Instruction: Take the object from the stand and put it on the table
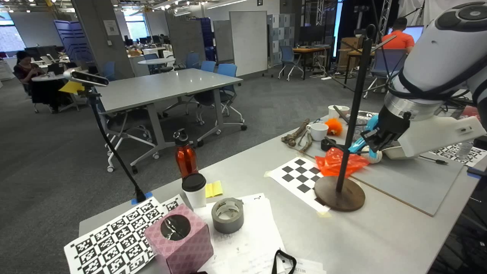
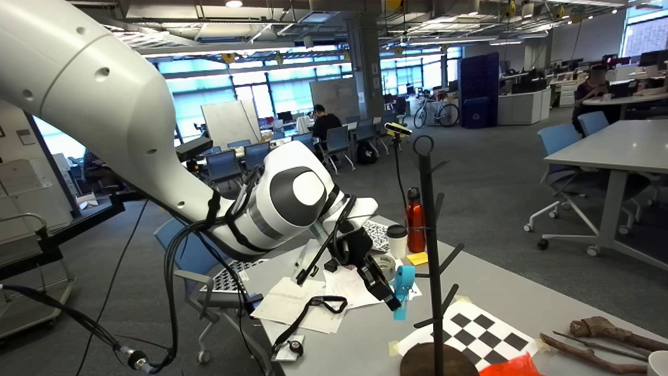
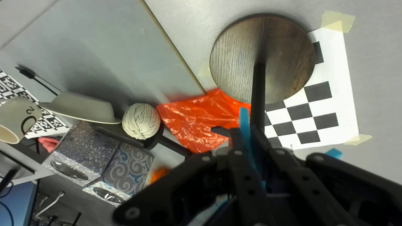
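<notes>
In an exterior view, the light-blue plastic piece [image 1: 358, 145] is up above the table [image 1: 384, 236], right by the pole of the black peg stand [image 1: 354, 110]. The stand's round wooden base [image 1: 354, 198] overlaps the checkerboard sheet [image 1: 299, 180], with a crumpled red-orange plastic bag [image 1: 329, 161] next to it. Pink tissue box [image 1: 190, 247], duct tape roll [image 1: 227, 224] and red water bottle [image 1: 185, 161] are well apart from all that.

In an exterior view, at the end of the robot arm [image 2: 177, 183], the piece looks roughly upright, rounded loop on top. There's a peg [image 2: 421, 275] pointing its way, but I can't tell if they're touching.

In the wrist view, the jaws look closed on a thin strip of the piece, pole just beside. Ball of twine [image 3: 141, 121] and two patterned tissue boxes [image 3: 86, 146] sit on the left there.
</notes>
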